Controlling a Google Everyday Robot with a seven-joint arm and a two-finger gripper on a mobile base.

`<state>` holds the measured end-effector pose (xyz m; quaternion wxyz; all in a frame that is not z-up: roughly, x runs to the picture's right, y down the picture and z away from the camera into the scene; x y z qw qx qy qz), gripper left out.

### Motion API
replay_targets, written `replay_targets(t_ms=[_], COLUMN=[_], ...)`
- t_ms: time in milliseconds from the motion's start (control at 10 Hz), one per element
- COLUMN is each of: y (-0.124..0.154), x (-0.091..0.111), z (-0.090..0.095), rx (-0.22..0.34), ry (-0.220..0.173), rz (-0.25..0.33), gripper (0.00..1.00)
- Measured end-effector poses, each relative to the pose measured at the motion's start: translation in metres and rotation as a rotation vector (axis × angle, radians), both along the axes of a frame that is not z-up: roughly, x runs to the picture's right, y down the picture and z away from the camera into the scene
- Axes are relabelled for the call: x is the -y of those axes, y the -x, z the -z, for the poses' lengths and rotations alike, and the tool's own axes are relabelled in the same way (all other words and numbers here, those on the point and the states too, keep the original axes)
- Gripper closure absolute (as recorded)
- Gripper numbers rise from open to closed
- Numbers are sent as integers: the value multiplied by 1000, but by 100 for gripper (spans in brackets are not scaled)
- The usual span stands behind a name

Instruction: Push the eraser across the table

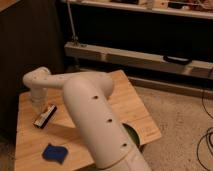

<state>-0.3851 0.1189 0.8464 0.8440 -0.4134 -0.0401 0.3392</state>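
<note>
Nearest the camera, the thick white arm link is seen rising from the lower edge and covering much of the middle of the bench, a light tan wooden top with plank grain. To its left, near the front edge of the bench, a floppy blue pad is laid flat. On the right of the link, a small part of a green bowl is shown, the rest being hidden behind the arm.

Farther back, on the left part of the bench, the eraser is found: a narrow black bar with a white long side, lying flat and set at a slant, well apart from the blue pad. The gripper is held just above and beside the eraser's left end, hanging down from the bent white wrist at the far left. Contact with the eraser cannot be made out, and whether the gripper is spread or pressed together cannot be told.

Beyond the bench, a speckled floor is seen on the right, with dark cables lying on it. At the back, a long pale shelf rail is mounted against a dark wall.
</note>
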Motion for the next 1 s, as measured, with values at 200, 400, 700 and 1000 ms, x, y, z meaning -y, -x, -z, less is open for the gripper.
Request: replay_targets(t_ms=[200,400,700,1000], y=[-4,13,57,65], x=[6,20,33,27], z=[7,8,3,-8], rx=[15,33,55,33], ry=[-10,-24,-45,-40], rz=[-64,-125,-124,-90], gripper=[100,100,100,100])
